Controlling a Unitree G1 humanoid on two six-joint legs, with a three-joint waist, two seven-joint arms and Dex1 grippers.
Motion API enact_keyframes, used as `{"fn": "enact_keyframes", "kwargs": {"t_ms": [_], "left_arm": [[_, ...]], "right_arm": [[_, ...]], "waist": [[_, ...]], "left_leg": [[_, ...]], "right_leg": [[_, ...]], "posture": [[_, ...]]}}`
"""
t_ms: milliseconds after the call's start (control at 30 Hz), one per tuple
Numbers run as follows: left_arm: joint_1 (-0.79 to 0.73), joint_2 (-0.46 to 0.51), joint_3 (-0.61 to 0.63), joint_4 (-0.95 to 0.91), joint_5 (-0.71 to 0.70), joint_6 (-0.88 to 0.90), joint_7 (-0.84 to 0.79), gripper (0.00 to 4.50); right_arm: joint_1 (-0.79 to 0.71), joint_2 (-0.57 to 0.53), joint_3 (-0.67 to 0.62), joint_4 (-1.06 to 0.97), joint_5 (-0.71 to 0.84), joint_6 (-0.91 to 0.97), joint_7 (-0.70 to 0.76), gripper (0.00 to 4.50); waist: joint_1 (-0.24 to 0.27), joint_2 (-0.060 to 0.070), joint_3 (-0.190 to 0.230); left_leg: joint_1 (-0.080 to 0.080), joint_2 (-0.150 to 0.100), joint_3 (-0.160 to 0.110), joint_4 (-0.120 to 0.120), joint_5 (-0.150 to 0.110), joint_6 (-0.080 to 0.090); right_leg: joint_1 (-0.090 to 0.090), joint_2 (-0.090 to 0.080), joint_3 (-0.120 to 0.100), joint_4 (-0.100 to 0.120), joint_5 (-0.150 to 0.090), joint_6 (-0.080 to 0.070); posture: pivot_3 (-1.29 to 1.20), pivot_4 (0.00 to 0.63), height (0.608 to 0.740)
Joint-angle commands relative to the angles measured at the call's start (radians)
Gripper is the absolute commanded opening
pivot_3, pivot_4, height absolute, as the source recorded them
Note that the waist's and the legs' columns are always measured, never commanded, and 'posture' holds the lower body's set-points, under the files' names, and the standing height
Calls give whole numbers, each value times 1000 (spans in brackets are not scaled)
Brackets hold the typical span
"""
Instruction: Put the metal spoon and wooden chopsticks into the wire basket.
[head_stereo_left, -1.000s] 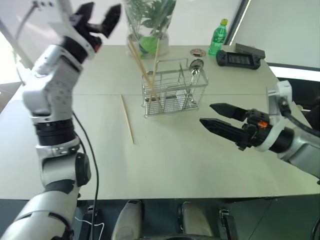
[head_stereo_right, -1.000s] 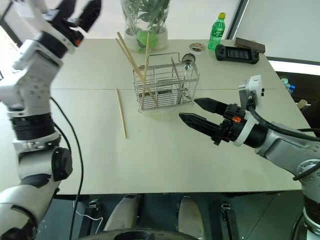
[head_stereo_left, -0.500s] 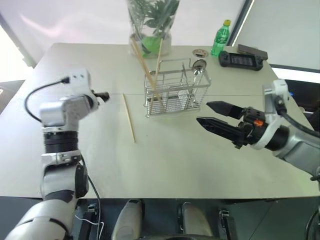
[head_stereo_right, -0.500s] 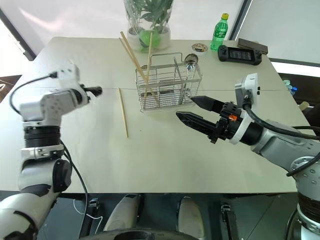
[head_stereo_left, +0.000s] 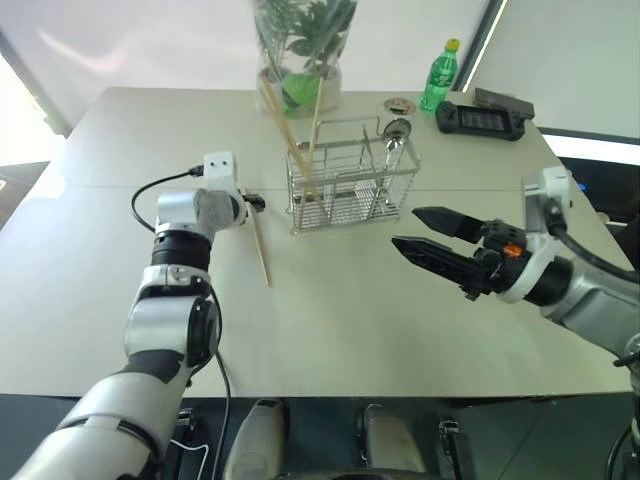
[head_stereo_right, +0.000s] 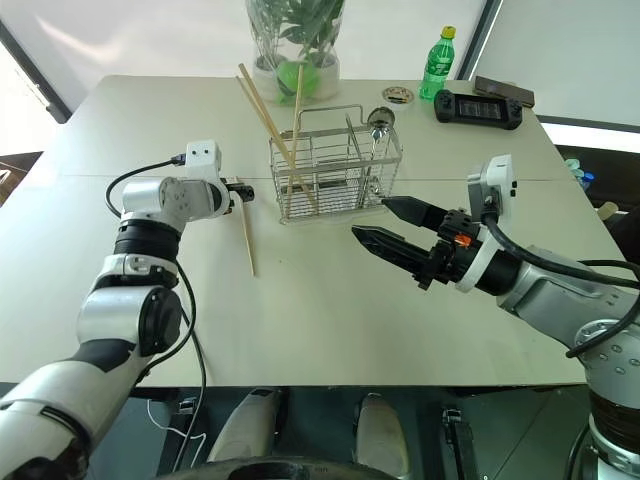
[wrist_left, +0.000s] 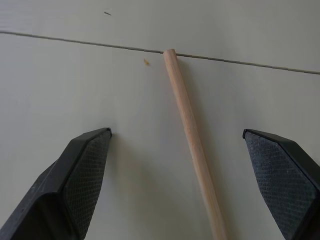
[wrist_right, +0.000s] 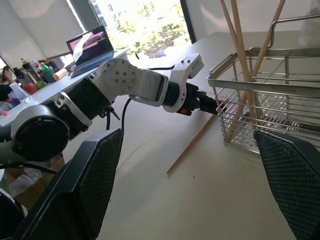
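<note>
Here, left gripper wide open astride loose chopstick, not touching

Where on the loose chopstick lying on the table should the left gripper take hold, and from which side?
Probably near the far end of the loose chopstick, coming from above. It lies flat and alone on the table, beside the wire basket, so only a top-down pinch across its thin width works. The left gripper, open, already straddles that end.

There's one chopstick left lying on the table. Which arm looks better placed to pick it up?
The left. Its open tool already straddles the far end of the loose chopstick. The right tool hangs open on the other side of the wire basket.
</note>
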Motion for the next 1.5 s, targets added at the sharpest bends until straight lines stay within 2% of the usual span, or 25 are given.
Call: {"fn": "enact_keyframes", "kwargs": {"t_ms": [33,67,167,233,267,300,400,600,767,900,1000,1167,1267,1500], "left_arm": [[-21,-23,-4,112,12,-38,-32,4436],[-29,-25,-4,130,14,-45,-38,4436],[-50,-32,-3,165,20,-62,-52,3598],[-60,-33,-4,182,24,-72,-58,2648],[-64,-32,-6,188,27,-77,-58,1987],[-66,-32,-5,193,28,-80,-58,1651],[-73,-29,0,204,30,-86,-53,131],[-64,5,33,182,35,-133,10,55],[-22,86,135,54,21,-355,129,55],[-8,169,167,-173,-32,-536,-32,55],[-30,189,161,-344,-96,-603,-171,55],[-125,154,138,-492,-198,-605,-298,55],[-170,75,76,-539,-210,-627,-337,55],[-134,-50,-22,-538,-175,-721,-404,55]], "right_arm": [[7,0,-30,-40,12,-26,-2,4371],[12,-1,-31,-43,11,-27,-2,4371],[34,-5,-34,-54,10,-27,4,4371],[46,-9,-36,-57,6,-29,7,4371],[49,-10,-36,-57,5,-30,8,4371],[51,-11,-37,-58,4,-32,8,4371],[52,-11,-37,-59,5,-34,8,4371],[40,-10,-28,-51,4,-35,10,4371],[39,-26,-34,-43,3,-25,24,4371],[57,-53,-51,-44,5,-16,39,4371],[70,-68,-59,-45,2,-15,50,4371],[70,-70,-49,-39,-12,-15,59,4371],[59,-67,-40,-39,-14,-15,55,4371],[85,-61,-62,-69,8,-20,27,4371]], "waist": [[1,3,-2],[1,3,-2],[2,3,-2],[3,3,-2],[3,3,-2],[3,3,-2],[3,3,-2],[0,3,-2],[-14,2,-1],[-24,-1,1],[-16,-1,1],[11,-1,0],[16,-1,0],[12,-1,0]], "left_leg": [[1,0,0,0,0,0],[1,0,0,0,0,0],[3,0,0,0,0,0],[3,0,0,0,0,0],[3,-1,0,0,0,0],[3,-1,0,0,0,0],[3,-1,0,0,0,0],[3,-1,0,0,0,0],[2,0,0,-2,0,0],[-1,0,0,-3,0,-1],[-4,0,0,-3,0,-1],[-4,-1,0,1,0,-1],[-3,-1,0,2,0,-1],[-4,-1,0,4,-1,1]], "right_leg": [[1,0,0,0,0,0],[1,0,0,0,0,0],[3,0,0,0,0,0],[3,0,0,0,0,0],[3,0,0,-1,0,0],[3,-1,0,-1,0,0],[3,-1,0,-1,0,0],[3,-1,0,-1,0,1],[1,-1,0,0,0,1],[-5,0,0,3,0,0],[-5,0,0,0,0,0],[0,-1,0,-2,0,0],[2,-1,0,-2,0,0],[0,-1,0,-1,0,0]], "posture": [[0,150,720],[0,150,720],[0,150,720],[0,150,720],[0,150,720],[0,150,720],[0,150,720],[0,150,720],[0,150,720],[0,150,720],[0,150,720],[0,150,720],[0,150,720],[0,150,720]]}}
